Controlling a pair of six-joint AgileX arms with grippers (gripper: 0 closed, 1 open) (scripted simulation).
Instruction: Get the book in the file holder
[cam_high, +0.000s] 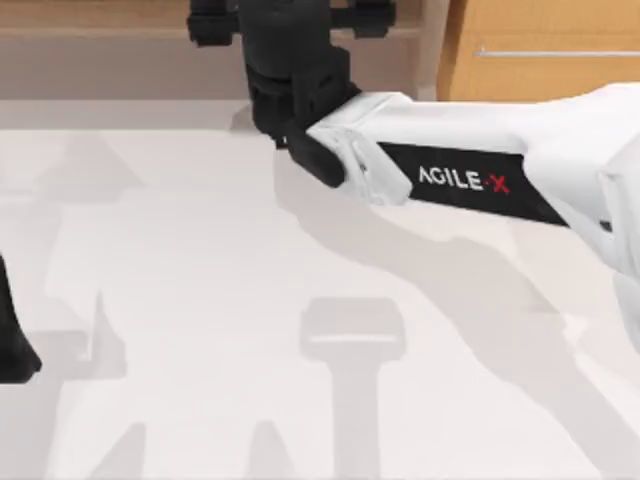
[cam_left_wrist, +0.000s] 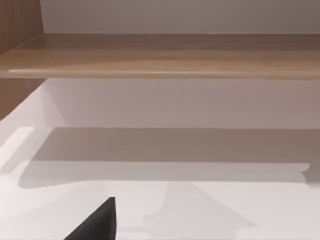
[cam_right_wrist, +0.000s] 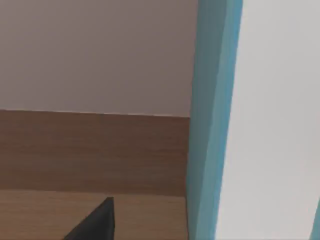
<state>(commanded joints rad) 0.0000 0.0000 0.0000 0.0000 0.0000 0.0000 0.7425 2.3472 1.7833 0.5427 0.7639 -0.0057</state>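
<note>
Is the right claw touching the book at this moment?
Cannot tell. The right wrist view puts the book close beside one right claw finger, but no contact point shows; the top view hides the right claw fingertips.

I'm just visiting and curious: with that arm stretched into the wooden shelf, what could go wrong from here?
The right gripper reaches into the wooden cabinet, so it could bump a board. In the right wrist view the book stands upright very near the camera; it might tip or slip. The left arm sits at the table's left edge.
</note>
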